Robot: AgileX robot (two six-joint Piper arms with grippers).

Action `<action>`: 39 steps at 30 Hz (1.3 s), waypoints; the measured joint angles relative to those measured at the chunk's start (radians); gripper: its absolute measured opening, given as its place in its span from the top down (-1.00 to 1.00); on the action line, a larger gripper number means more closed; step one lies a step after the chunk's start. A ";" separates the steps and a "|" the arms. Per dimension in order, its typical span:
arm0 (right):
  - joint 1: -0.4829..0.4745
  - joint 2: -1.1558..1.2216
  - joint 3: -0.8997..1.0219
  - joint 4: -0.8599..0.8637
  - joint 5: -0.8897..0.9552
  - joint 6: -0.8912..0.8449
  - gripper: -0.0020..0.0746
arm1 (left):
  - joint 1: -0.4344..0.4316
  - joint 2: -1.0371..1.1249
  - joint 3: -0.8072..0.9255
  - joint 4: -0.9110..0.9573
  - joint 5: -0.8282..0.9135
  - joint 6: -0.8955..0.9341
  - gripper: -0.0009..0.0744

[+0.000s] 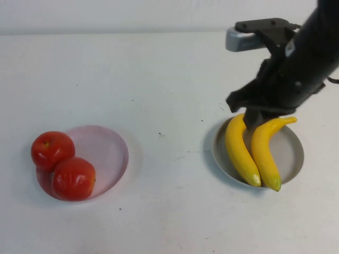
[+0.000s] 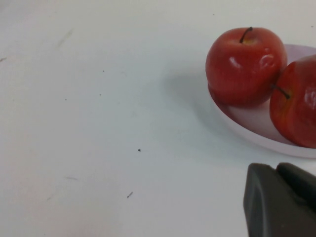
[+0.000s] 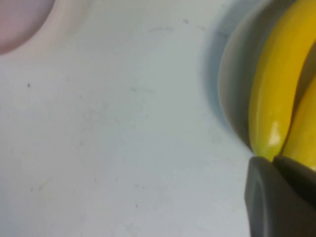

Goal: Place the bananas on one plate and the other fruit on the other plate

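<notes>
Two yellow bananas (image 1: 239,151) (image 1: 266,151) lie side by side on the grey-blue plate (image 1: 292,153) at the right. Two red apples (image 1: 52,149) (image 1: 73,178) sit touching each other on the pale pink plate (image 1: 108,148) at the left. My right gripper (image 1: 254,120) hovers over the bananas' far ends, its fingers together with nothing between them. In the right wrist view the gripper (image 3: 274,160) is just short of the bananas (image 3: 276,94) on the grey plate (image 3: 234,89). My left gripper (image 2: 276,169) is shut and empty, near the pink plate (image 2: 252,126) and apples (image 2: 244,66). It is outside the high view.
The white table (image 1: 169,84) stretches bare between the two plates and toward the back wall. The right arm (image 1: 302,58) reaches in from the upper right. A corner of the pink plate (image 3: 19,19) shows in the right wrist view.
</notes>
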 joint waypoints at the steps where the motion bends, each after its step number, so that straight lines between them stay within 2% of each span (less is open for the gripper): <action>1: 0.002 -0.047 0.034 0.000 0.002 -0.004 0.98 | 0.000 0.000 0.000 0.000 0.000 0.000 0.97; 9: 0.004 -0.363 0.270 0.000 0.015 -0.097 0.99 | 0.000 0.000 0.000 0.000 0.000 0.000 0.97; 16: 0.004 -0.495 0.420 -0.027 0.012 -0.166 0.99 | 0.000 0.000 0.000 0.000 0.000 0.000 0.97; 19: 0.004 -0.542 0.512 -0.039 -0.049 -0.168 0.99 | 0.000 0.000 0.000 0.000 0.000 0.000 0.97; 23: 0.004 -0.605 0.673 -0.105 -0.261 -0.168 0.99 | 0.000 0.000 0.000 0.000 0.000 0.000 0.97; 28: -0.064 -0.786 0.960 -0.218 -0.707 -0.188 0.99 | 0.000 0.000 0.000 0.000 0.000 0.000 0.97; 34: -0.269 -1.105 1.348 -0.220 -1.111 -0.166 0.99 | 0.000 0.000 0.000 0.000 0.000 0.000 0.97; 39: -0.390 -1.338 1.553 -0.186 -1.241 -0.139 0.99 | 0.000 0.000 0.000 0.000 0.000 0.000 0.97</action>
